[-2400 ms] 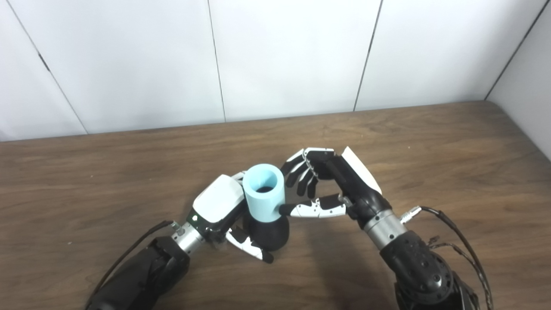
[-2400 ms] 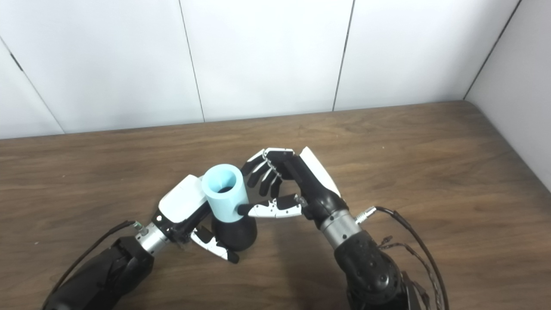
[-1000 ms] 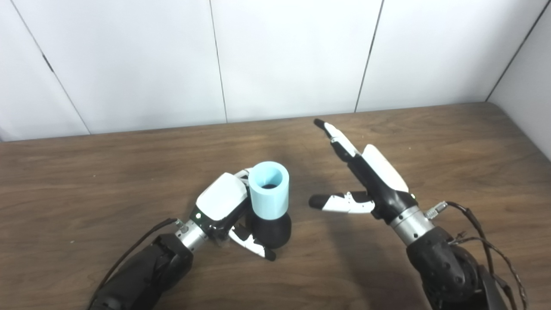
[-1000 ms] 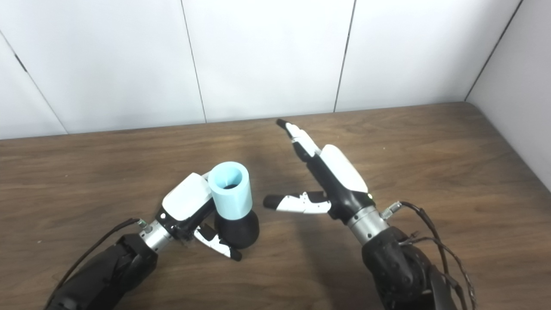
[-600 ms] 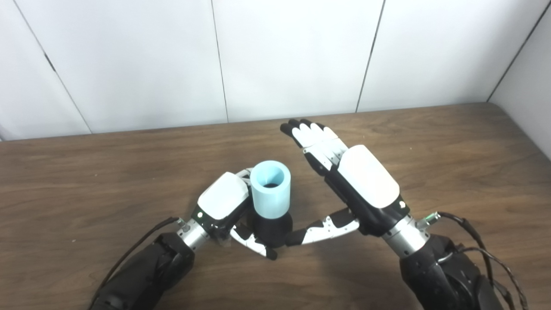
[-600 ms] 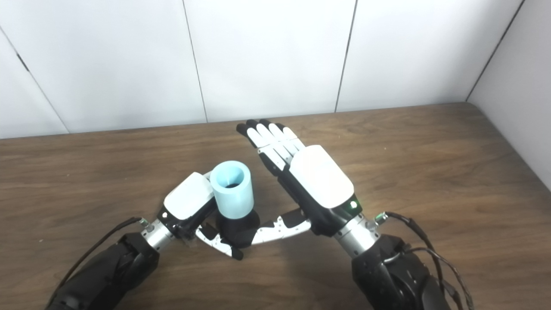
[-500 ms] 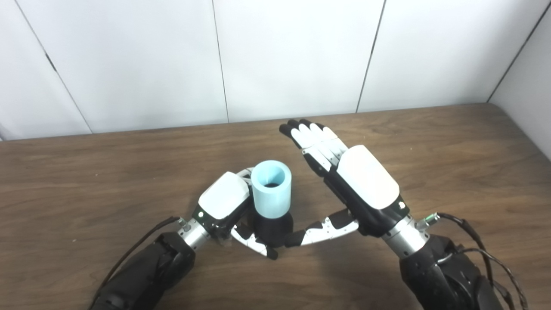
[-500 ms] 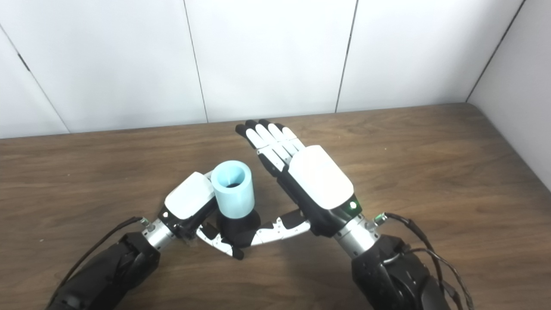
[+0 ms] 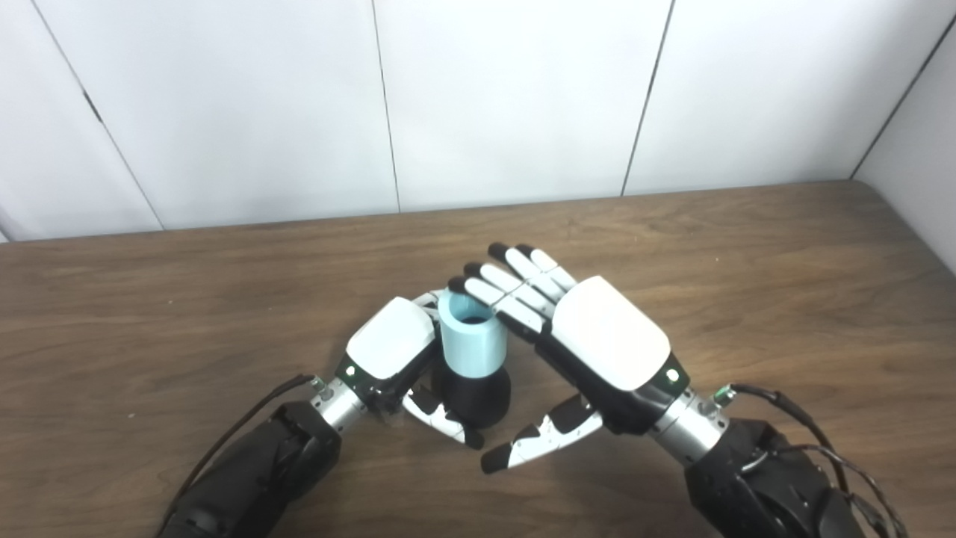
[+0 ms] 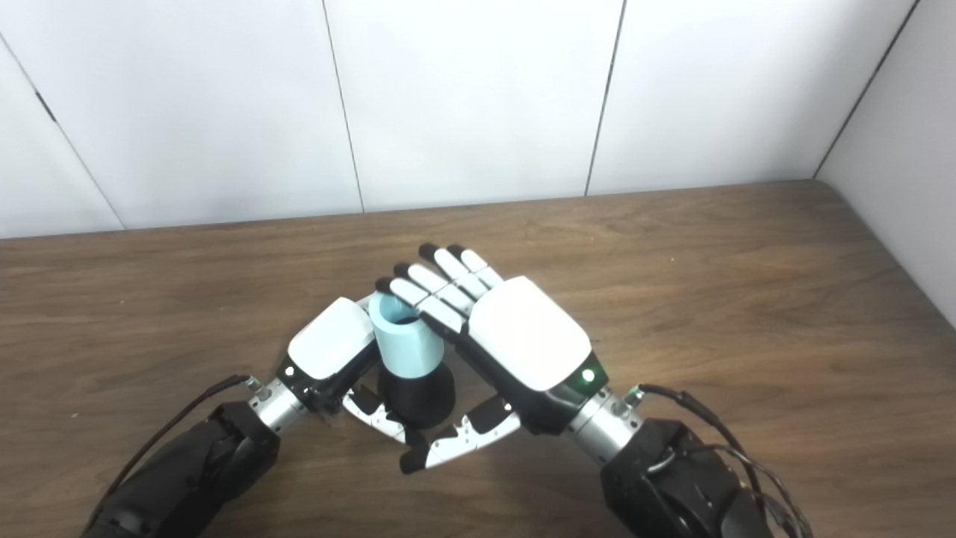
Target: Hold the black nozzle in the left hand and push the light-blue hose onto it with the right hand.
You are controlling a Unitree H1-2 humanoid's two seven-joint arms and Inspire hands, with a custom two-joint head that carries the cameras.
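Setting: white wall panels (image 9: 508,97) stood behind a brown wooden table (image 9: 747,269), which we reached over with both arms.
Nozzle: the black nozzle (image 9: 472,392) stood upright on the table near its middle, flared base down.
Hose: the light-blue hose (image 9: 470,344) sat upright on top of the nozzle, its open mouth facing up.
Left hand: our left hand (image 9: 392,347) was closed around the nozzle and the lower hose from the left, the thumb curling across the front of the black base.
Right hand: our right hand (image 9: 597,344) lay flat, palm down, holding nothing, its fingers (image 9: 493,288) straight and spread over the right part of the hose's rim.
Contact: we could not tell for certain whether those fingers pressed on the rim or only hung just above it.
Right thumb: it stuck out low toward the left thumb's tip, just beside the nozzle's base.
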